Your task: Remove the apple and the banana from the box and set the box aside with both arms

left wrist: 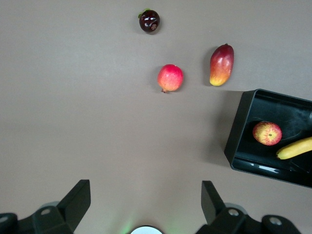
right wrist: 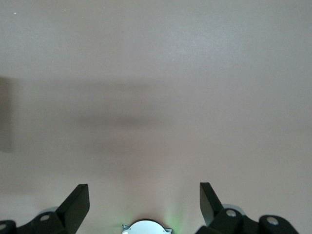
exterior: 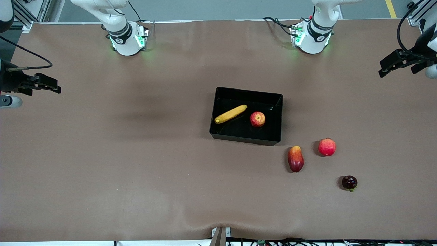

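The black box point(exterior: 244, 138) stands mid-table with the yellow banana point(exterior: 231, 113) and the red-and-yellow apple point(exterior: 257, 119) lying in it. Three more fruits lie on the table nearer the front camera, toward the left arm's end: a red-yellow mango point(exterior: 295, 159), a round red fruit point(exterior: 327, 147) and a dark purple fruit point(exterior: 349, 182). My left gripper point(exterior: 396, 70) hangs open and empty over the table's edge at the left arm's end. Its wrist view shows the box point(left wrist: 239, 131), apple point(left wrist: 267, 133), banana point(left wrist: 295, 148), mango point(left wrist: 222, 64), red fruit point(left wrist: 170, 78) and dark fruit point(left wrist: 149, 21). My right gripper point(exterior: 51, 87) is open and empty at the right arm's end.
The brown table cover point(exterior: 136, 153) stretches bare between the box and the right arm's end. The right wrist view shows only bare cover point(right wrist: 156, 97). The arm bases point(exterior: 128, 41) stand along the table's edge farthest from the camera.
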You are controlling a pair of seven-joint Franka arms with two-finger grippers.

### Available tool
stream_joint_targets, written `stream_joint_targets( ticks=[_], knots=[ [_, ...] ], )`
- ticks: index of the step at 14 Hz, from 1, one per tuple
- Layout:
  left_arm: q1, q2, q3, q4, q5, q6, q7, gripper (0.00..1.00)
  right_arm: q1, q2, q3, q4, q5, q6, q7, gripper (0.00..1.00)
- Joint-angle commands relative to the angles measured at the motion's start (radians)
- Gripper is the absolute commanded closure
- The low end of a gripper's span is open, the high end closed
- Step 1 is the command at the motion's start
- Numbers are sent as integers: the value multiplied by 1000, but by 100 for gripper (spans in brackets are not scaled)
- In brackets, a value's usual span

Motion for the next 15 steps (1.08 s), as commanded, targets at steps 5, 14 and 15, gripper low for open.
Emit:
stream_joint_targets(
  ticks=[5,14,15],
  knots=[
    [4,19,-3,50,1,-49,18,0,-10,-7,14,4,6,2,1,0],
    [-43,182,-141,54,-19,1,-218,0,6,-7,19,4,4,2,1,0],
    [-45,198,-159,29,-19,39,-220,0,8,-8,19,4,4,2,1,0]
  ],
)
